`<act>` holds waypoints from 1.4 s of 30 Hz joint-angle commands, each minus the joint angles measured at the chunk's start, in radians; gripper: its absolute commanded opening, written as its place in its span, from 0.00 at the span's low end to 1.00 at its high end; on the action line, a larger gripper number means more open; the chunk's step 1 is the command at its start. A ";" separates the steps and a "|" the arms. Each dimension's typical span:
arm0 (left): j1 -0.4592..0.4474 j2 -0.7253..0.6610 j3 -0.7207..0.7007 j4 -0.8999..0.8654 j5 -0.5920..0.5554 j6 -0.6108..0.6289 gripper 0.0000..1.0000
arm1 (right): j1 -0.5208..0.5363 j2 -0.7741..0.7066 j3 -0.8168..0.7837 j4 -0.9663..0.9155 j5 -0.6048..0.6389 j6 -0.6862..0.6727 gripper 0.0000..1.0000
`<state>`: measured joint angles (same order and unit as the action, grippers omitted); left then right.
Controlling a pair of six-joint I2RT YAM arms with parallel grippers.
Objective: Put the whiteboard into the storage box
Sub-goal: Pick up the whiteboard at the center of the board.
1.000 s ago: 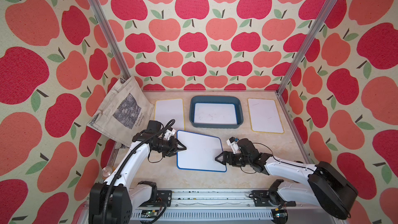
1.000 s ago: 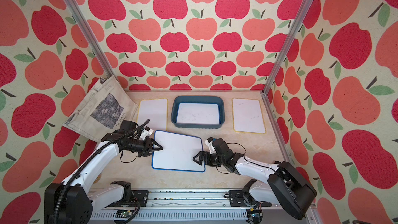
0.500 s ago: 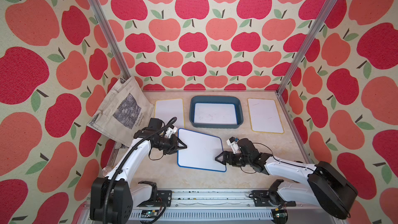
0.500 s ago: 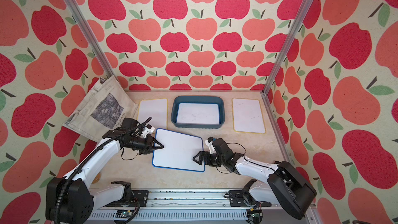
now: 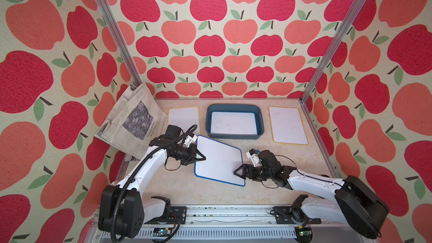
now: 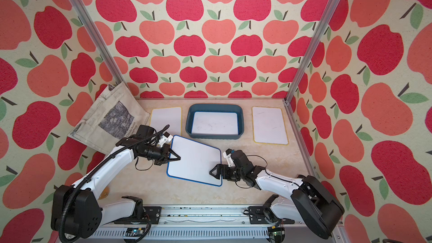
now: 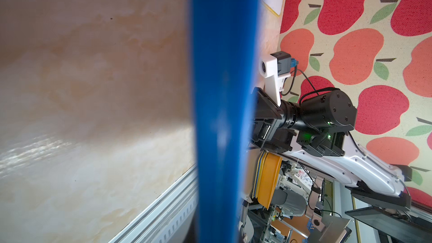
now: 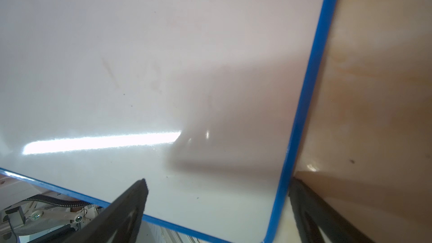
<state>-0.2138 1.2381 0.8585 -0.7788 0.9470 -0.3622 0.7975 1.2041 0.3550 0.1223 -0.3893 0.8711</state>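
A blue-framed whiteboard [image 5: 218, 160] [image 6: 194, 160] sits slantwise in the middle of the table, in front of the storage box [image 5: 234, 136] [image 6: 214, 136]. Inside the teal box lies another blue-framed board [image 5: 232, 122]. My left gripper [image 5: 201, 158] [image 6: 176, 158] is shut on the whiteboard's left edge, which crosses the left wrist view as a blurred blue band [image 7: 222, 90]; the fingers themselves are hidden there. My right gripper [image 5: 238, 171] [image 8: 216, 195] stands open around the board's near right corner, one finger [image 8: 131, 204] over the white face [image 8: 163, 66], the other [image 8: 306, 204] outside the frame.
Two yellow-framed boards lie flat beside the box, one on its left [image 5: 183, 118] and one on its right [image 5: 287, 125]. A cloth tote bag [image 5: 135, 122] leans in the back left corner. Apple-patterned walls close three sides; a metal rail [image 5: 210, 213] runs along the front.
My left gripper has closed on the board's left edge. The board's far left corner has shifted a little toward the box. The right arm has stayed where it was.
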 commanded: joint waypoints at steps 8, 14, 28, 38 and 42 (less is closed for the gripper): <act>0.014 -0.007 0.041 -0.127 -0.045 0.042 0.00 | -0.108 -0.184 0.099 -0.441 0.128 -0.149 0.99; 0.021 -0.048 0.099 -0.178 -0.058 0.057 0.00 | -0.222 -0.227 0.242 -0.601 0.180 -0.270 0.99; 0.021 -0.207 0.331 -0.287 -0.039 0.105 0.00 | -0.331 -0.143 0.474 -0.770 0.397 -0.432 0.99; 0.051 -0.054 0.518 -0.139 -0.078 0.065 0.00 | -0.427 -0.071 0.565 -0.780 0.426 -0.494 0.99; 0.053 0.047 0.589 0.003 -0.079 0.017 0.00 | -0.452 -0.041 0.593 -0.779 0.437 -0.511 0.99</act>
<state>-0.1673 1.2507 1.3758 -0.9531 0.8356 -0.3103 0.3618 1.1465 0.9092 -0.6273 0.0235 0.3992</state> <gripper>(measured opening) 0.074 0.992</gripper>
